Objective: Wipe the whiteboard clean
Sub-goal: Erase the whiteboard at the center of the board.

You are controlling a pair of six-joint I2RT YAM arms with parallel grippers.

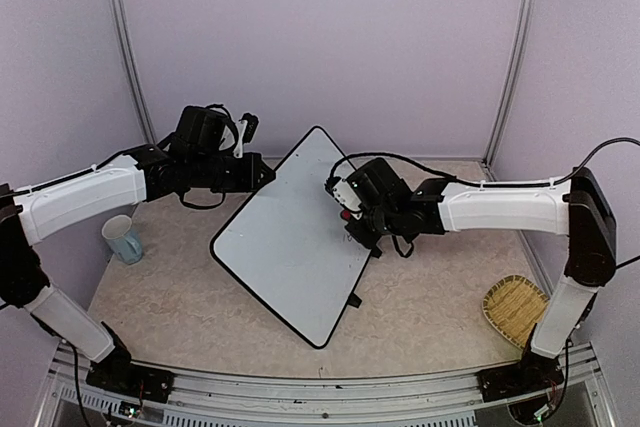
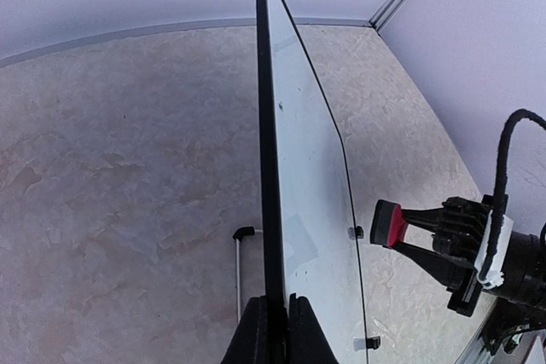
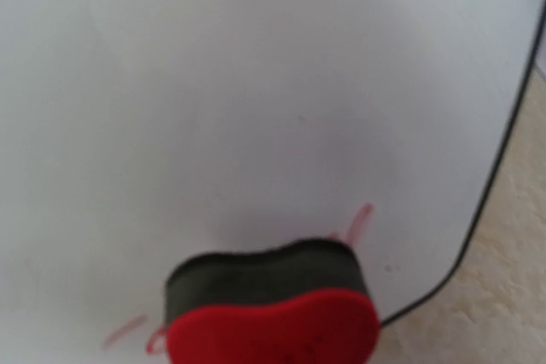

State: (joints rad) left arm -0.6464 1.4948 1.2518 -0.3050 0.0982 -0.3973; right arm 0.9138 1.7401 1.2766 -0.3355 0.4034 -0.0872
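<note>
The beige bench (image 1: 200,297) carries the whiteboard (image 1: 290,247), standing tilted and diagonal at its middle. The left arm (image 1: 90,197) reaches in from the left; the left jaws are closed tight on the board's black frame. The right arm (image 1: 500,209) stretches across from the right; the right jaws clamp a red-backed eraser (image 3: 273,313), felt against the board's face beside faint red marks (image 3: 363,217).

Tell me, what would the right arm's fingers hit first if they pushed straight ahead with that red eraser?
Most likely the white face of the whiteboard: the eraser in the right fingers points at it, near faint red marks. Contact is unclear.
</note>
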